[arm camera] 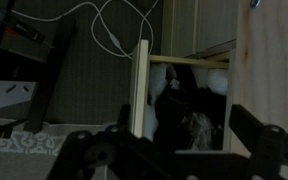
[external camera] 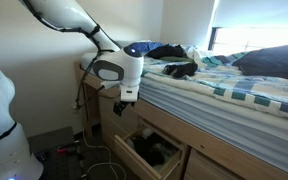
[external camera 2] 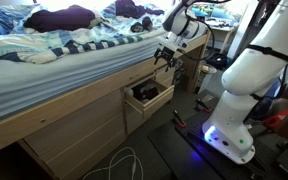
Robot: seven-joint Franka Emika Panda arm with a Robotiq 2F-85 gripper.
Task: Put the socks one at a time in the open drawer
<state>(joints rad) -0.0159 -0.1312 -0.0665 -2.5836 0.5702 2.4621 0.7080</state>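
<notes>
The claw [external camera: 127, 97] is hanging just off the side of the bed [external camera: 224, 112], right above the open drawer [external camera: 126, 153]. Its jaws are spread wide with nothing between them. I'd say it is sitting there because that is the drop spot: anything let go from there falls straight into the box.

Dark socks [external camera: 154, 150] are lying inside the drawer. In the wrist view a black heap [arm camera: 179, 112] with a few pale patches is showing past the drawer's wooden side wall [arm camera: 141, 90]. I can't tell how many pieces that is. Up on the striped bedding [external camera: 234, 88], another dark soft piece [external camera: 181, 68] is lying near the mattress edge, probably a sock waiting its turn. The big navy pillow [external camera: 274, 62] is lying well beyond it.

The drawer is sticking out into the gap between the bed frame and the robot's white base [external camera 2: 242, 85], so the open room is mostly straight up. To my eye, the mattress edge beside the claw is the thing to clear on the way to the bed top. The cables [arm camera: 104, 30] on the floor are lying well apart from all this.
</notes>
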